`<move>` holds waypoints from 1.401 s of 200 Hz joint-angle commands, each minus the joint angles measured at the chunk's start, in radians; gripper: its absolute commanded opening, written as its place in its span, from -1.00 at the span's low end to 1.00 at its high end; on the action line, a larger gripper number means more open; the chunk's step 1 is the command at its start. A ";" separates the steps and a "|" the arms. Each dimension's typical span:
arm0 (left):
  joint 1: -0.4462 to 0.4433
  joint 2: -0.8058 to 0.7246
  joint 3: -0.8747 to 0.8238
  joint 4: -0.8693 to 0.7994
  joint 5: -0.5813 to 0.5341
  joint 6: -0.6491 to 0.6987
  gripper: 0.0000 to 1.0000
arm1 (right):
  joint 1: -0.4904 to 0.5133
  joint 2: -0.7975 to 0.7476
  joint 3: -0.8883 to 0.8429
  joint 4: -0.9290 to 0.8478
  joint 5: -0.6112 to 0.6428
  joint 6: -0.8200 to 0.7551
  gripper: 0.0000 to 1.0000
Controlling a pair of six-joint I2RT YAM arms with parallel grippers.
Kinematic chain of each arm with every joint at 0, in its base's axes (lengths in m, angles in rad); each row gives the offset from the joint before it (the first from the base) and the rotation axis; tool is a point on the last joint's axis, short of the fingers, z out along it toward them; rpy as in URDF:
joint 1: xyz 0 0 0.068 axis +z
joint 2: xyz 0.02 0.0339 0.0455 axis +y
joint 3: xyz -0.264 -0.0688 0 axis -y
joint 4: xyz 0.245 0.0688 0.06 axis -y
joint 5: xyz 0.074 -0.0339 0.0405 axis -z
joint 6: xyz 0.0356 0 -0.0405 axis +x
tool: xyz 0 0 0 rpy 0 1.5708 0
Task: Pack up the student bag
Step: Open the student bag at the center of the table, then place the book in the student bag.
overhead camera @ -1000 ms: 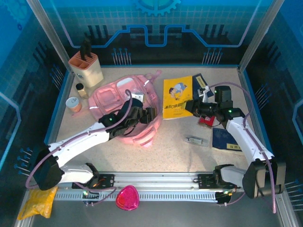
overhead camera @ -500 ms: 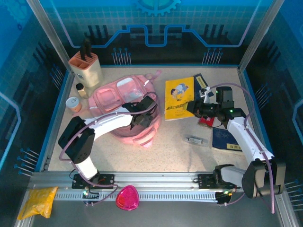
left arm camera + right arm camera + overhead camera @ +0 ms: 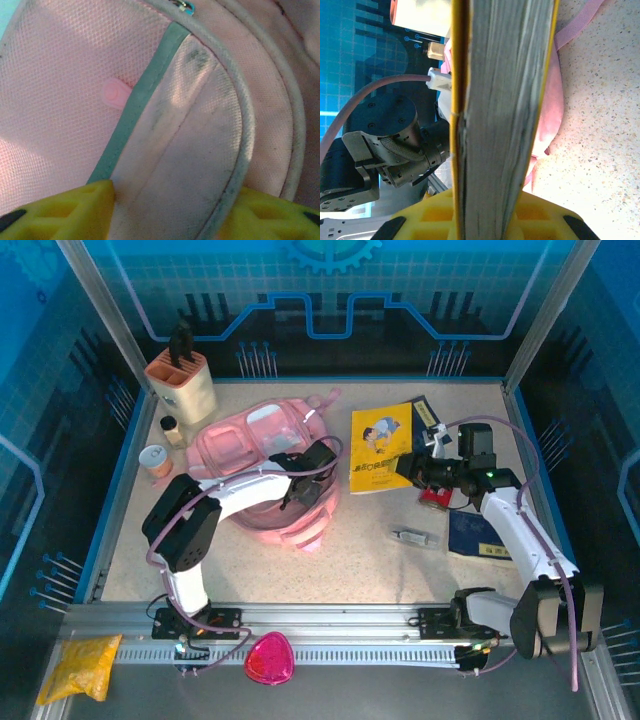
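Left fingers (image 3: 55, 210) shifted slightly atop one student bag (image 3: 250, 445).

Student bag (image 3: 232, 440) on speckled table (image 3: 370, 560)

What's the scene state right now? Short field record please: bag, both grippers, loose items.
student bag: pink, lying on the table left of centre
left gripper: down on the bag, jaws apart astride a piped pocket edge; grip unclear
right gripper: shut on the yellow book, just right of the bag
loose on table: dark blue booklet, small metal item
back left corner: knife block
near rail: magenta pouch
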 commanded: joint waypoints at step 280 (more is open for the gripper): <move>0.039 -0.262 0.325 0.080 0.145 0.231 -1.00 | 0.315 0.100 -0.180 0.282 0.107 0.118 -1.00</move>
